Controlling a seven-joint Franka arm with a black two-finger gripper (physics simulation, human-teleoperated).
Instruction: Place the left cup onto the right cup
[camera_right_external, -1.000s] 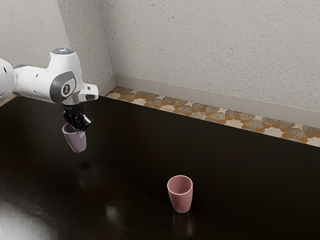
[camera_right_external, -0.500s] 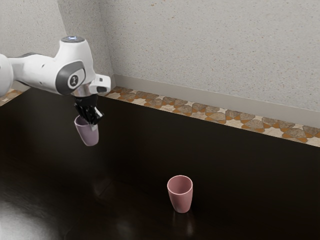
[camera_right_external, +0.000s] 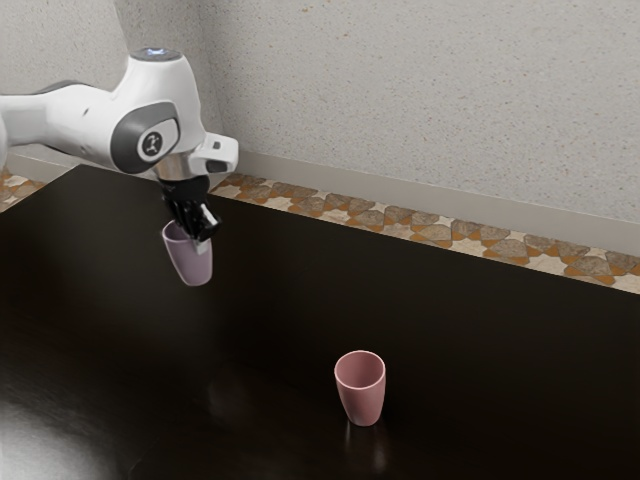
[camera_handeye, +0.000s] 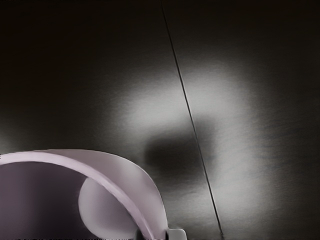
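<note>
Jaws, black and pointing down from a white arm (camera_right_external: 100, 130) at the exterior view's left, pinch the rim of a lilac cup (camera_right_external: 188, 258). That cup hangs slightly tilted, clear above the dark, glossy worktop (camera_right_external: 480, 330). Well apart from it, toward the exterior view's right, a pink cup (camera_right_external: 360, 387) stands upright on the worktop, mouth up.

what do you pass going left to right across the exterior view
white arm → lilac cup held above the table by the gripper → pink cup standing upright on the table
</note>
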